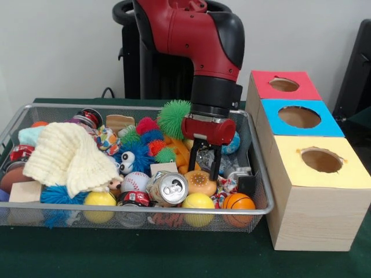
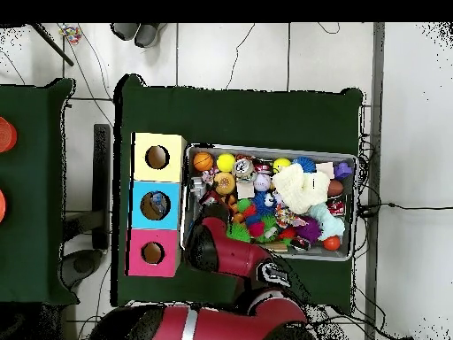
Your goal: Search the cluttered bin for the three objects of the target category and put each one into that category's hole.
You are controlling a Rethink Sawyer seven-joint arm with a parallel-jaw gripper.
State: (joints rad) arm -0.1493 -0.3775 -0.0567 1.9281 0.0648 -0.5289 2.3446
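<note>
The wire mesh bin [image 1: 145, 209] is full of toys; it also shows in the overhead view [image 2: 265, 149]. My gripper [image 1: 206, 171] reaches down into the bin's right part. Its black fingers [image 1: 215, 162] stand close on either side of a see-through wrinkly bottle [image 1: 205, 157]. More clear plastic [image 1: 229, 166] lies just right of it. The red-topped hole [image 1: 284, 84] is in the farthest box, right of the bin, and shows in the overhead view [image 2: 152, 253]. In the overhead view my arm [image 2: 217, 250] hides the gripper.
The blue-topped hole [image 1: 299, 117] and the yellow-topped hole [image 1: 321, 160] stand nearer the camera. A silver can [image 1: 168, 188], a cream knitted cloth [image 1: 69, 156], a green spiky ball [image 1: 174, 117], a small basketball [image 1: 238, 201] and a globe ball [image 1: 232, 145] crowd the bin.
</note>
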